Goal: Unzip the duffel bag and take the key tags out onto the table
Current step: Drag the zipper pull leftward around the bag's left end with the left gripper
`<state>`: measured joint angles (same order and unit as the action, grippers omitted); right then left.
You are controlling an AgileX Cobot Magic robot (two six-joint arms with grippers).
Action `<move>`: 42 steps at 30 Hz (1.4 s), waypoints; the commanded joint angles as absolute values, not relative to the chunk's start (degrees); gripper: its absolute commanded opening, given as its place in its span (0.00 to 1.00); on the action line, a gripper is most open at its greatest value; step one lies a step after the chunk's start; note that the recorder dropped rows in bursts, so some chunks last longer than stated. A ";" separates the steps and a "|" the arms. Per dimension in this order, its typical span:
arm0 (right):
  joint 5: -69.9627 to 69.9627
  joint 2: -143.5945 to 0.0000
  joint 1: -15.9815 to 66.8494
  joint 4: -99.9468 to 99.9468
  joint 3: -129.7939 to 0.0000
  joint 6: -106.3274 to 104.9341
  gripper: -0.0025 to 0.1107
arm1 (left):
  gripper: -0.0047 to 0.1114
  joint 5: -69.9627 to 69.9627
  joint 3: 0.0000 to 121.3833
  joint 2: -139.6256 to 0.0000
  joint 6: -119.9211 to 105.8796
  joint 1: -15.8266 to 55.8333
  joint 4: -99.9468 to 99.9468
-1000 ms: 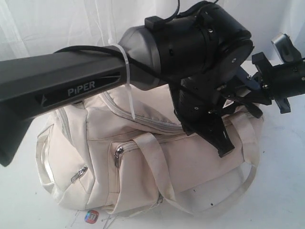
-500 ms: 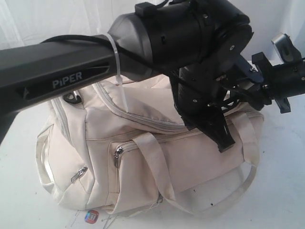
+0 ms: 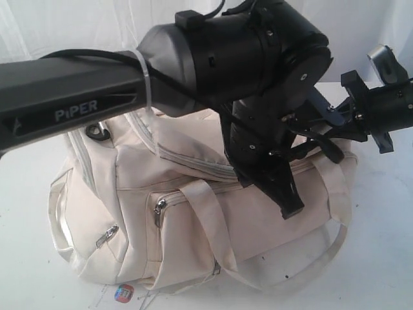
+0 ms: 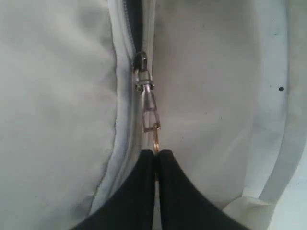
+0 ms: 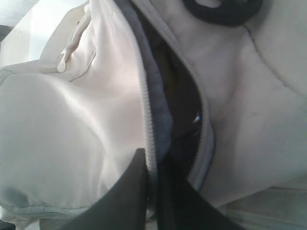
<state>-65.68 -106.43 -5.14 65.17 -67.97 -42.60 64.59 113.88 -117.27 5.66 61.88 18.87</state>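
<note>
Cream duffel bag (image 3: 193,219) sits on the table (image 3: 381,258), zip part-open: its zip pull (image 4: 149,108) lies along the track, tip pinched in the closed L gripper (image 4: 156,158) directly in line w/ it, R gripper (image 5: 152,163) clamped on the opening's edge; key tags not in view.

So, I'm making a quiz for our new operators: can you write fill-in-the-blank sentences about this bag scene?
1. The left gripper is shut on the metal ____.
2. The right gripper pinches the duffel bag, which sits on the white ____.
3. The round sticker by the bag is red and ____.
Missing: zipper pull; table; blue.
</note>
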 commanded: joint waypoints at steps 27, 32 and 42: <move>-65.64 -106.38 -6.01 66.24 -67.91 -42.56 0.02 | 0.04 69.96 94.50 -95.85 10.98 62.03 23.81; -65.64 -106.38 -6.01 66.24 -67.91 -42.56 0.02 | 0.04 69.96 90.62 -91.82 12.91 62.03 25.55; -65.64 -106.38 -6.01 66.24 -67.91 -42.56 0.02 | 0.04 69.96 84.01 -85.85 16.93 62.03 30.55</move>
